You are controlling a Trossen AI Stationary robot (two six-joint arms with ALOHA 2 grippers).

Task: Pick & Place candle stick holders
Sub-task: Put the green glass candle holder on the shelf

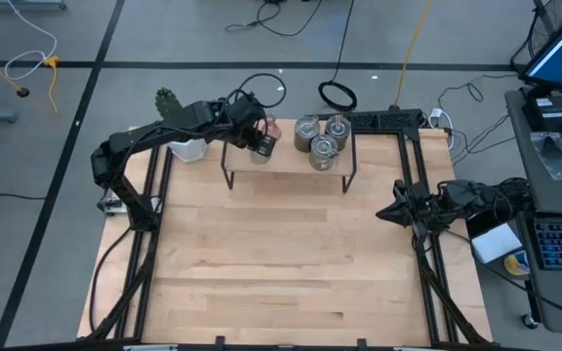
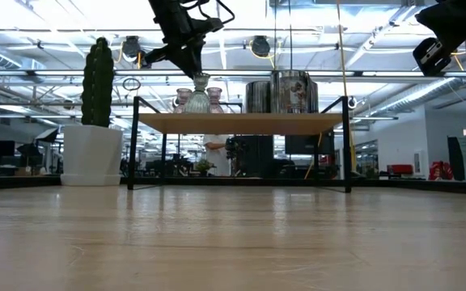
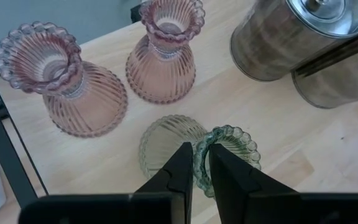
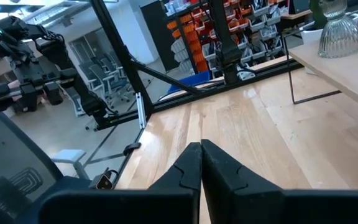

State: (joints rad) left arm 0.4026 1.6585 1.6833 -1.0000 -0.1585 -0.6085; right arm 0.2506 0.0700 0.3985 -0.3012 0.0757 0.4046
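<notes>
Left claw [image 3: 196, 171]: pinching the scalloped rim of the olive-green holder [image 3: 185, 146], one finger inside the mouth, one outside. A rim pinch suits a flared neck too wide to span — my judgement.

Olive-green holder: on the small raised shelf [image 1: 286, 161] at upper centre of the high view. The base looks to be at or just off the board; I cannot tell which.

Pink holders [image 3: 98, 74]: two ribbed glass ones, upright, just beside the green one and clear of my fingers.

Silver holders [image 1: 322, 139]: three squat metal cylinders clustered on the same shelf, to the right in the high view.

Right claw [image 4: 200, 163]: clenched on nothing, parked over the right edge of the surface [image 1: 291, 253], well apart from the shelf — kept out of the left arm's way, I judge.

Cactus [image 2: 98, 81]: in its white pot left of the shelf, not part of the job.

Left wrist view: the only one showing the rim between my fingers.

Low view: shows shelf height and the holder's neck under the claw.

High view: gives the layout, but the arm hides the grip.
</notes>
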